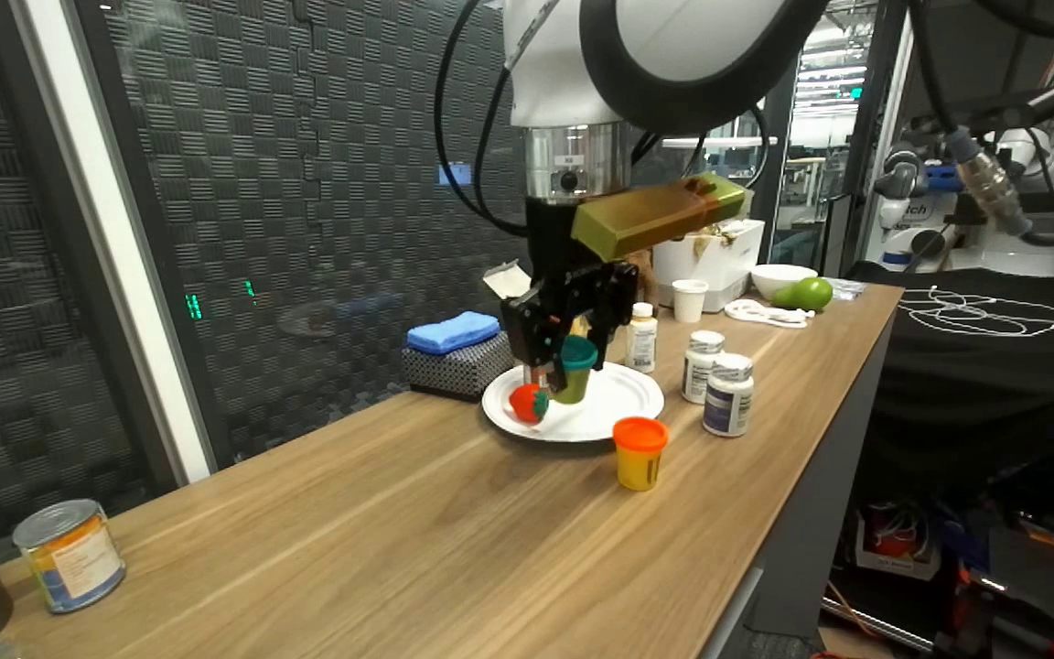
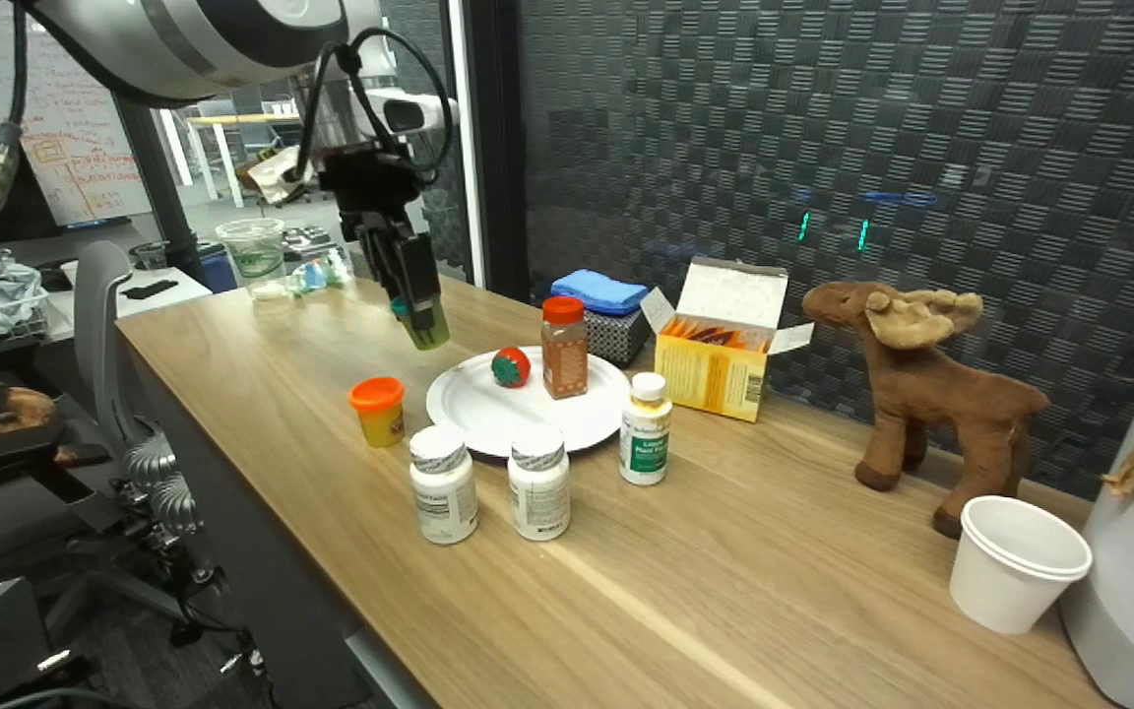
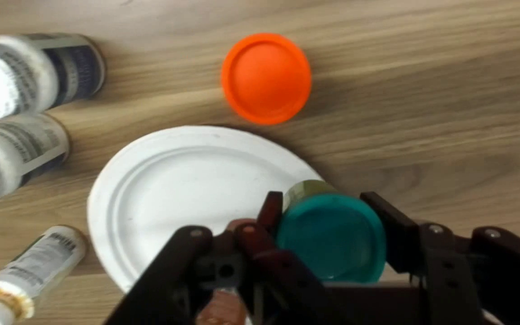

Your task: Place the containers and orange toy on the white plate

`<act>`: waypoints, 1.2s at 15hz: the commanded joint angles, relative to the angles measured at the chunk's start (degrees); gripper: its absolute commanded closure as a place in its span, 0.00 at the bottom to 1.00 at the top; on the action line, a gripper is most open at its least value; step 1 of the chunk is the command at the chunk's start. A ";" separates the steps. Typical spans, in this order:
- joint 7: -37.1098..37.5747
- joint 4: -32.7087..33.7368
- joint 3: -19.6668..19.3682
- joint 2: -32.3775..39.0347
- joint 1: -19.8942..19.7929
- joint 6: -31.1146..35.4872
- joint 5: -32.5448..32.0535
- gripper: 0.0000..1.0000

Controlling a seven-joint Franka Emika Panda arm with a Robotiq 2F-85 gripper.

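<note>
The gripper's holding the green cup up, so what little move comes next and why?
I'd probably ease the green cup sideways over the white plate: the gripper holds it aloft, and the wrist view shows it overlapping the plate's edge; bare plate lies beside the orange-red toy and spice jar.

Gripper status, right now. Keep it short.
Gripper: closed, holding the teal-lidded green cup between its fingers.

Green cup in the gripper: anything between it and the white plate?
Nothing visible stands between the green cup and the bare part of the white plate; the orange toy and spice jar stand elsewhere on it.
</note>
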 commanded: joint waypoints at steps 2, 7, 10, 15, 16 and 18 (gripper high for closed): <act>2.93 1.67 -1.63 1.64 -3.05 1.08 -4.32 0.76; 1.34 2.83 -2.62 5.54 -4.80 2.97 -1.64 0.76; -0.31 3.78 -2.34 7.55 -4.95 3.78 1.22 0.76; -3.90 5.89 -1.57 9.97 -4.65 3.86 6.55 0.76; -4.57 6.42 -1.38 10.41 -4.62 3.73 7.50 0.76; -5.67 7.57 -1.17 11.32 -4.44 3.46 8.85 0.76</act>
